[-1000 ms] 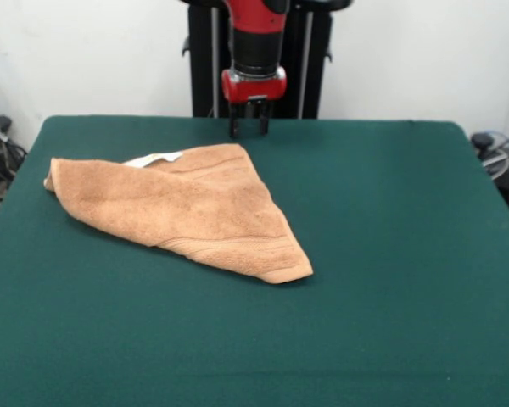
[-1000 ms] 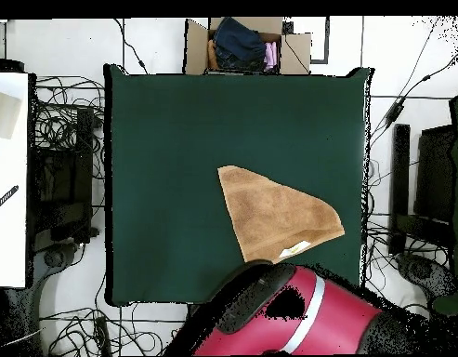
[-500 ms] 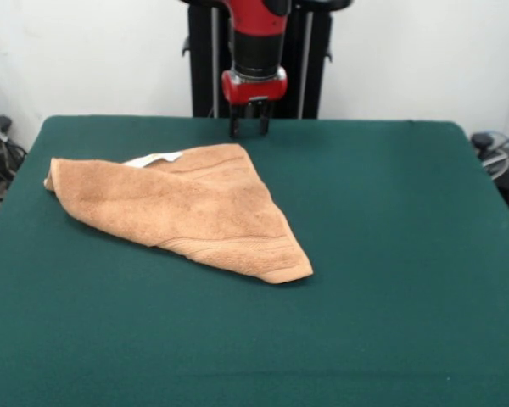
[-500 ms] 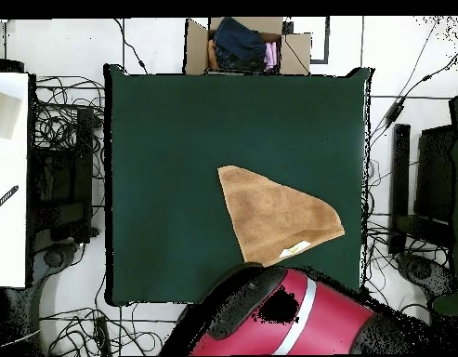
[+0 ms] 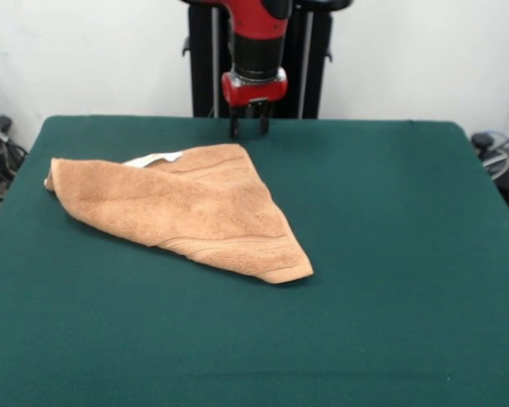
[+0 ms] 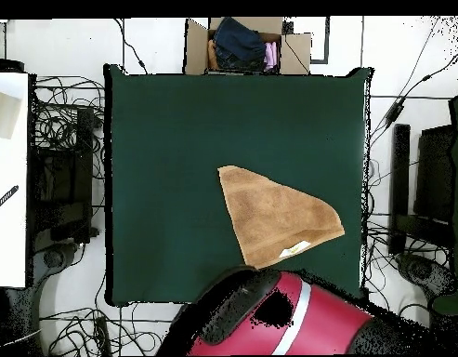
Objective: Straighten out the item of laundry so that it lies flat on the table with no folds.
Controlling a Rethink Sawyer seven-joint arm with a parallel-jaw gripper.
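Note:
The orange-tan towel (image 5: 182, 208) lies folded into a rough triangle on the dark green table (image 5: 390, 254), left of the middle. A small white label (image 5: 155, 158) shows at its far edge. In the overhead view the towel (image 6: 274, 218) lies right of centre near the robot's side. My gripper (image 5: 248, 130) hangs open and empty above the table's far edge, just behind the towel's far corner, not touching it. In the overhead view the red arm (image 6: 279, 321) hides the gripper.
A cardboard box with clothes (image 6: 243, 45) stands beyond the table's edge opposite the robot. Cables and equipment (image 6: 60, 177) lie on the floor at both sides. The black pedestal (image 5: 310, 59) stands behind the table.
In the overhead view the red arm has shifted slightly to the left. The gripper and the towel look unchanged in the front view.

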